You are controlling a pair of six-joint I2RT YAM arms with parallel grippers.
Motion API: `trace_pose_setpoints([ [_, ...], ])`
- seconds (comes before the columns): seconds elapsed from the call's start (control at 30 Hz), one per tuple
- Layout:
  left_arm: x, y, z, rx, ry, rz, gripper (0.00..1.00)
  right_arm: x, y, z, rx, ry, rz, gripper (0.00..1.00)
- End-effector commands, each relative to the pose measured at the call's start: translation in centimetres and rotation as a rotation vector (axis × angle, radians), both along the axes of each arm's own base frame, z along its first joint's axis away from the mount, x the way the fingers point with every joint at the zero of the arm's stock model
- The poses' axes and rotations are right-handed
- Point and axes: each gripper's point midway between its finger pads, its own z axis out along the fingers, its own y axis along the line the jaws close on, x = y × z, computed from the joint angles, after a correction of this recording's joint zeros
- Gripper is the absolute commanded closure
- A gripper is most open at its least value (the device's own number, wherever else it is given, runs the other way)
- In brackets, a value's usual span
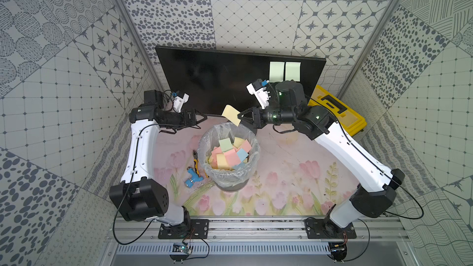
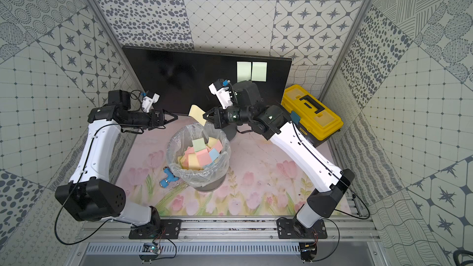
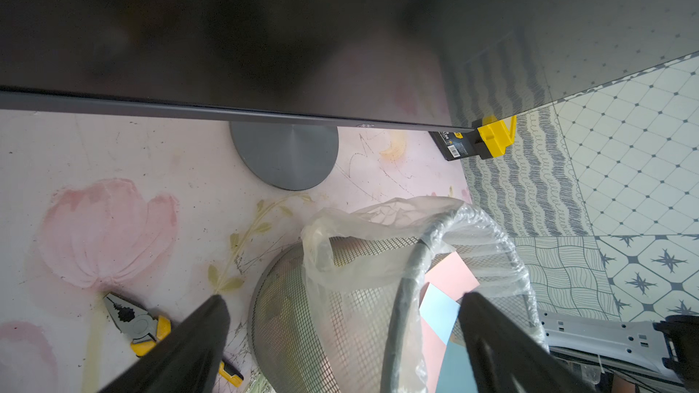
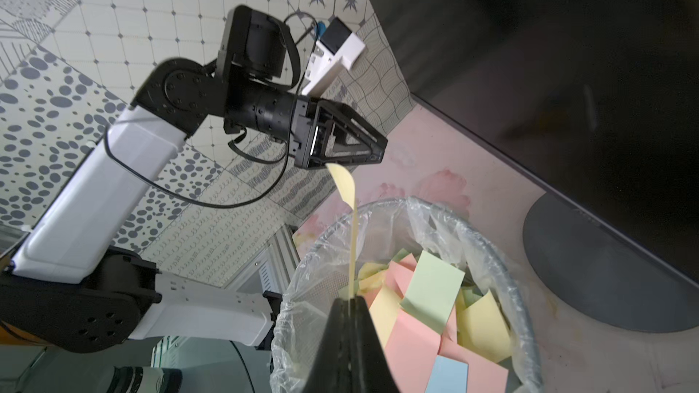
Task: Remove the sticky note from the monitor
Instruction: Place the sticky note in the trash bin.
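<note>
Overhead, right fingers (image 1: 246,115) pinched on yellow sticky note (image 1: 231,114) above bin rim (image 1: 202,149), left fingers (image 1: 200,115) spread wide, empty.

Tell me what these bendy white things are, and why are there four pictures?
They are two robot arms. Each ends in a pincher called an end effector. Two pictures look down from above, side by side like two eyes. The other two come from little cameras on the arms' wrists. On the flowery table stand a black monitor with two green sticky notes on it, a bin full of coloured notes, pliers, a small blue object and a yellow toolbox. The right end effector is shut on a yellow sticky note, holding it up by the bin's edge. The left end effector is open and holds nothing.
</note>
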Motion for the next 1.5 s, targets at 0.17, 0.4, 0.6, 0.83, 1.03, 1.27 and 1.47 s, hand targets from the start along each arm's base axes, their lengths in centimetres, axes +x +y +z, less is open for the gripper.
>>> trace_pose_setpoints([
  [0.17, -0.1, -0.6, 1.0, -0.016, -0.034, -0.035, 0.01, -2.2, 2.4, -4.7, -0.206, -0.077, 0.086, 1.0],
  [0.4, -0.3, -0.7, 0.9, -0.012, -0.034, -0.041, 0.02, -2.7, 3.7, -8.5, -0.306, -0.069, 0.107, 1.0],
  [0.6, -1.3, -1.4, 0.1, 0.059, -0.037, -0.1, 0.07, -2.4, 3.2, -10.9, -0.372, -0.063, 0.09, 0.96],
  [0.83, -3.0, -2.6, -1.0, 0.173, -0.048, -0.198, 0.1, -1.9, 2.4, -12.6, -0.427, -0.069, 0.058, 0.76],
  [1.03, -3.6, -3.0, -1.1, 0.194, -0.055, -0.231, 0.11, -1.4, 2.0, -11.9, -0.431, -0.098, 0.029, 0.64],
  [1.27, -4.5, -3.5, -2.0, 0.243, -0.059, -0.286, 0.11, -0.5, 1.8, -9.5, -0.399, -0.15, -0.022, 0.52],
  [1.47, -4.9, -3.8, -2.7, 0.252, -0.048, -0.299, 0.12, 0.8, 0.5, -5.5, -0.325, -0.22, -0.125, 0.39],
])
